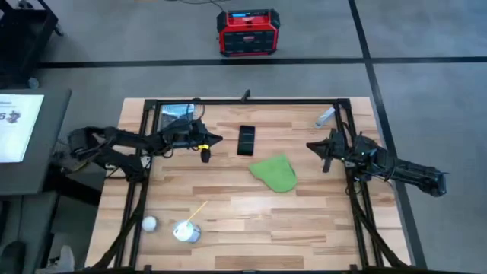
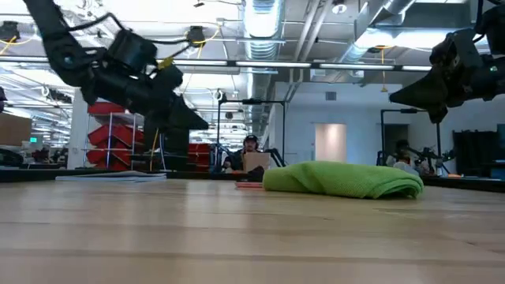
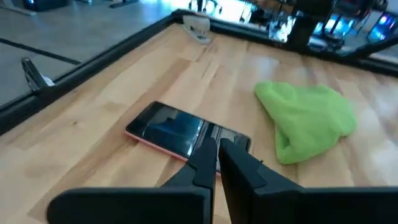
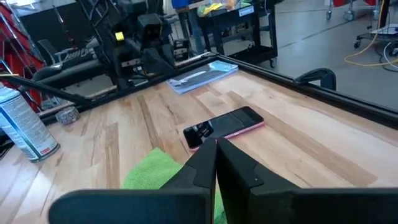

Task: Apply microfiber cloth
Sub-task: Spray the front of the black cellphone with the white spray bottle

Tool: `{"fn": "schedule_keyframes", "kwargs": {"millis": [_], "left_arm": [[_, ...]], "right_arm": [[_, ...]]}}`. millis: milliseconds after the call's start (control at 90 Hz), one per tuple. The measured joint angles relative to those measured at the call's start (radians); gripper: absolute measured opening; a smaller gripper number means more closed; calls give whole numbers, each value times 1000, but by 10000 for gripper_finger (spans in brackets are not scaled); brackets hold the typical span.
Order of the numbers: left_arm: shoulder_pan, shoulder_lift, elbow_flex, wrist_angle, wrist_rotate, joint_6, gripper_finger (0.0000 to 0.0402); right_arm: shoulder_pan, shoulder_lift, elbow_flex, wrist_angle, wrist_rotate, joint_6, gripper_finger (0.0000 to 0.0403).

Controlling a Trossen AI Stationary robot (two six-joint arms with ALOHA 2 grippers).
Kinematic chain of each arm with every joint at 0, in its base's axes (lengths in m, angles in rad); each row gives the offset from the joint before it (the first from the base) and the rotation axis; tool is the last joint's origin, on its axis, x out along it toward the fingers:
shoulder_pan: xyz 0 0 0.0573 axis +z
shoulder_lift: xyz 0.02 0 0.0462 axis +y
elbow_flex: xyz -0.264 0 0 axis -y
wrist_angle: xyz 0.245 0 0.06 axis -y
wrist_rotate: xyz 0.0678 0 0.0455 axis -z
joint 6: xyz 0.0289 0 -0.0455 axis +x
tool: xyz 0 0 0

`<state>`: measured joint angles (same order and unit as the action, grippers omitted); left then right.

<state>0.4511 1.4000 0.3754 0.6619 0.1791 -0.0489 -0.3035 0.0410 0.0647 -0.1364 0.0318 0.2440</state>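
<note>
In the right wrist view the gripper (image 4: 216,163) hides part of the cloth (image 4: 152,173). The low view shows only a sliver of the phone (image 2: 249,184) behind the cloth.

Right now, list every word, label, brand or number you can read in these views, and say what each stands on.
None can be read.
Sheet of paper left of the table: print too small.
Spray can label: blurred.
Red box on the floor: display and markings too small.
Phone screen: dark, no text.
</note>
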Motion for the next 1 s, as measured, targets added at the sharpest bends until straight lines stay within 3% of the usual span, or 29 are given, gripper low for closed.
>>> {"fn": "schedule_keyframes", "kwargs": {"millis": [211,356,589,711,811,1000], "left_arm": [[0,146,100,0,3,-2,0],[0,205,150,2,58,6,0],[25,223,178,3,62,7,0],[52,222,178,-27,62,6,0],[61,223,177,-84,61,-2,0],[55,223,177,-131,62,-90,0]], "right_arm": [[-6,37,0,126,4,24,0],[3,175,65,145,5,39,0],[31,599,294,177,15,-22,0],[31,851,410,140,95,30,0],[25,1040,464,148,96,55,0],[-6,1266,508,363,18,98,0]]}}
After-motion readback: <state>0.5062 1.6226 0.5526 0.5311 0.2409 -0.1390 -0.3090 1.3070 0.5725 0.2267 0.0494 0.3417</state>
